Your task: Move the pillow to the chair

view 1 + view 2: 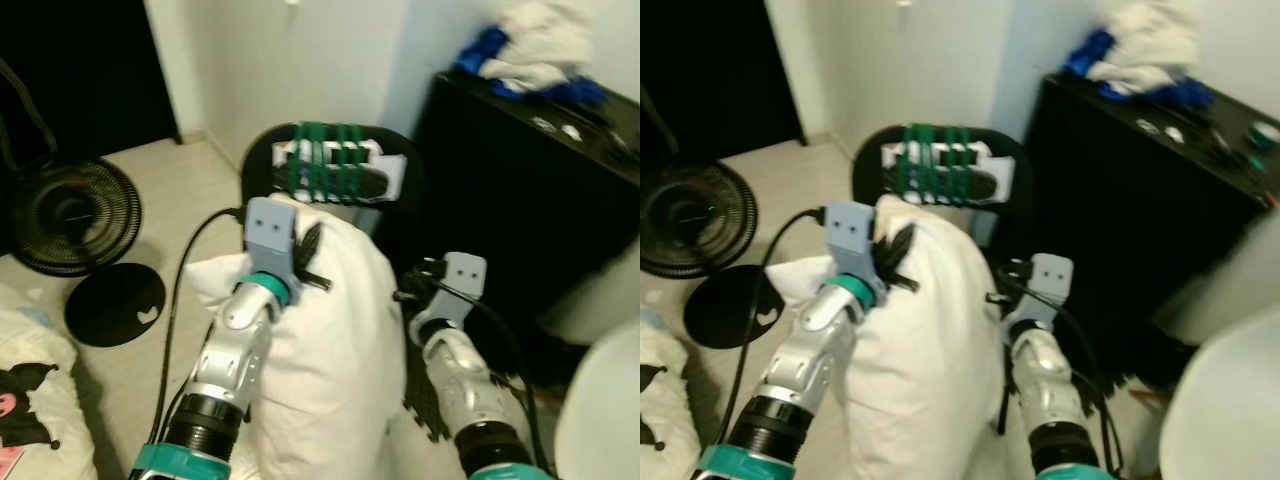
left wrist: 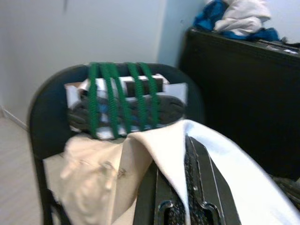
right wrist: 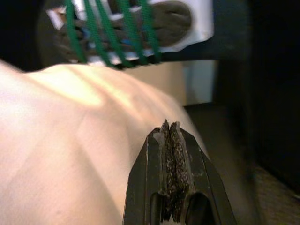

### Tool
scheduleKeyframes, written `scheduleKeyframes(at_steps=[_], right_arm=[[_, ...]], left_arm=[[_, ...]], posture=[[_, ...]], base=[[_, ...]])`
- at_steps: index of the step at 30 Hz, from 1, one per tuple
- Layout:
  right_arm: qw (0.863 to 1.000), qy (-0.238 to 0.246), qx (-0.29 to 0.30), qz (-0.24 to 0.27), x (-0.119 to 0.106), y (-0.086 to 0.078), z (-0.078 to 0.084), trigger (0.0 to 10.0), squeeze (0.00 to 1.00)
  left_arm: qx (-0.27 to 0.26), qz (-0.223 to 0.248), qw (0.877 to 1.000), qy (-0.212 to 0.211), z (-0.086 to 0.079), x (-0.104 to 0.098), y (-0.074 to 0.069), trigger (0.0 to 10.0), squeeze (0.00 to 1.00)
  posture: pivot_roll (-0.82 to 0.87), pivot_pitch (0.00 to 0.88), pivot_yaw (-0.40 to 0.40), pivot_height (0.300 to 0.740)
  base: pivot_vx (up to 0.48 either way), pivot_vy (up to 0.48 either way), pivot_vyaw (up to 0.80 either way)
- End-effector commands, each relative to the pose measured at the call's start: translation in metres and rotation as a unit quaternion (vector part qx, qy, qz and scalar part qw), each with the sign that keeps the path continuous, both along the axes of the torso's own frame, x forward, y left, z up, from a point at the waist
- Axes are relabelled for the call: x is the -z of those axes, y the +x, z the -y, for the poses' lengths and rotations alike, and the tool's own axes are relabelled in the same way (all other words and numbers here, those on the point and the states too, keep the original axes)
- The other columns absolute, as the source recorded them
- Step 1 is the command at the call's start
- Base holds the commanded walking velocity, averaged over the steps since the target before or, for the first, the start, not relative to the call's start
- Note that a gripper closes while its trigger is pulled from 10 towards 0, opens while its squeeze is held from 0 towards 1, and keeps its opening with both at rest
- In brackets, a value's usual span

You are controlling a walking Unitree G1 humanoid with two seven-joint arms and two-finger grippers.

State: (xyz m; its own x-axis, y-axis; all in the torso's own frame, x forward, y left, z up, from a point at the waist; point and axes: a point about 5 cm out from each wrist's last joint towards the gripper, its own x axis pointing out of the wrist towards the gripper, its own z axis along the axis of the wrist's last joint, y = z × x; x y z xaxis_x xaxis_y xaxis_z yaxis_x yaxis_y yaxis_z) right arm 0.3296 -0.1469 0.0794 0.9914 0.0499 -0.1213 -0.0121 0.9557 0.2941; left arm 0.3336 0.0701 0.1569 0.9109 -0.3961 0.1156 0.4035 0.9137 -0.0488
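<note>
1. Step in hand, judged: carry phase. The white pillow [image 1: 330,340] is up off any surface, held between the two arms directly in front of the chair [image 1: 262,165].
2. Left gripper [image 1: 312,262]: sits at the pillow's upper left edge. In the left wrist view a fold of white fabric runs between the two black fingers [image 2: 199,187], so it is clamped on the pillow.
3. Right gripper [image 3: 171,140]: pads pressed together with nothing visible between them in the right wrist view; the pillow lies alongside the fingers. It appears to brace the pillow's right side, not pinch it.
4. Chair: black back wrapped with green cords [image 2: 122,98] over a dark-and-white bundle. The pillow's own beige fabric shows below.
5. Surroundings: black cabinet [image 1: 520,190] to the right of the chair with clothes [image 1: 530,50] on top; a floor fan [image 1: 70,215] well apart on the left.
6. Next move calls for, judged: advance and lower the pillow over the seat, then release the left grip. Risk: the pillow catching on the corded back or sliding off the seat edge.
</note>
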Motion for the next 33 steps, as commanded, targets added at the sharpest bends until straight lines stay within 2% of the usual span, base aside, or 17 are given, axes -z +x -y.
scheduleKeyframes(at_steps=[1, 5, 11, 18, 20, 24, 27, 28, 29, 30, 33], right_arm=[[1.000, -0.001, -0.001, -0.019, 0.010, -0.005, -0.001, 10.0, 0.00], [1.000, -0.001, 0.000, -0.021, 0.012, -0.007, -0.001, 10.0, 0.00], [1.000, -0.002, 0.003, -0.027, 0.014, -0.009, 0.000, 10.0, 0.00], [0.997, -0.021, 0.007, -0.071, 0.031, -0.015, 0.004, 10.0, 0.00], [0.993, -0.031, 0.026, -0.109, 0.048, -0.024, 0.012, 10.0, 0.00], [0.993, -0.029, 0.030, -0.113, 0.050, -0.025, 0.013, 10.0, 0.00], [0.988, -0.024, 0.045, -0.143, 0.062, -0.033, 0.020, 10.0, 0.00], [0.985, -0.016, 0.058, -0.159, 0.070, -0.039, 0.027, 10.0, 1.00], [0.983, -0.002, 0.072, -0.171, 0.076, -0.044, 0.034, 10.0, 1.00], [0.983, -0.002, 0.072, -0.171, 0.076, -0.044, 0.034, 10.0, 1.00], [0.974, 0.060, 0.120, -0.183, 0.086, -0.056, 0.050, 10.0, 1.00]], left_arm=[[-0.011, 0.021, 1.000, -0.005, -0.003, -0.009, 0.002, 10.0, 0.00], [-0.010, 0.020, 1.000, -0.005, -0.003, -0.009, 0.001, 10.0, 0.00], [-0.008, 0.020, 1.000, -0.006, -0.001, -0.009, 0.000, 10.0, 0.00], [-0.003, 0.017, 1.000, -0.002, 0.001, -0.008, 0.000, 10.0, 0.00], [-0.004, 0.016, 1.000, -0.001, 0.000, -0.008, -0.001, 10.0, 0.00], [-0.004, 0.016, 1.000, -0.001, 0.000, -0.008, -0.001, 10.0, 0.00], [-0.004, 0.015, 1.000, 0.000, 0.000, -0.008, -0.001, 10.0, 0.00], [-0.004, 0.014, 1.000, 0.001, 0.000, -0.008, -0.001, 10.0, 0.00], [-0.005, 0.014, 1.000, 0.002, -0.001, -0.008, 0.000, 10.0, 0.00], [-0.005, 0.014, 1.000, 0.002, -0.001, -0.008, 0.000, 10.0, 0.00], [-0.005, 0.014, 1.000, 0.003, 0.000, -0.008, 0.000, 10.0, 0.00]], posture=[[0.05, 0.000, 0.001, 0.740], [0.04, 0.000, 0.005, 0.740], [0.04, 0.000, 0.007, 0.740], [0.05, 0.000, 0.009, 0.740], [0.05, 0.000, 0.009, 0.740], [0.05, 0.000, 0.009, 0.740], [0.05, 0.000, 0.009, 0.740], [0.05, 0.000, 0.014, 0.740], [0.05, 0.000, 0.015, 0.740], [0.05, 0.000, 0.015, 0.740], [0.05, 0.000, 0.017, 0.740]], base=[[0.319, 0.000, 0.00], [0.312, 0.000, 0.00], [0.000, 0.000, 0.00], [0.000, 0.000, 0.00], [0.000, 0.000, 0.00], [0.000, 0.000, 0.00], [0.000, 0.000, 0.00], [0.000, 0.000, 0.00], [0.000, 0.000, 0.00], [0.000, 0.000, 0.00], [0.000, 0.000, 0.00]])
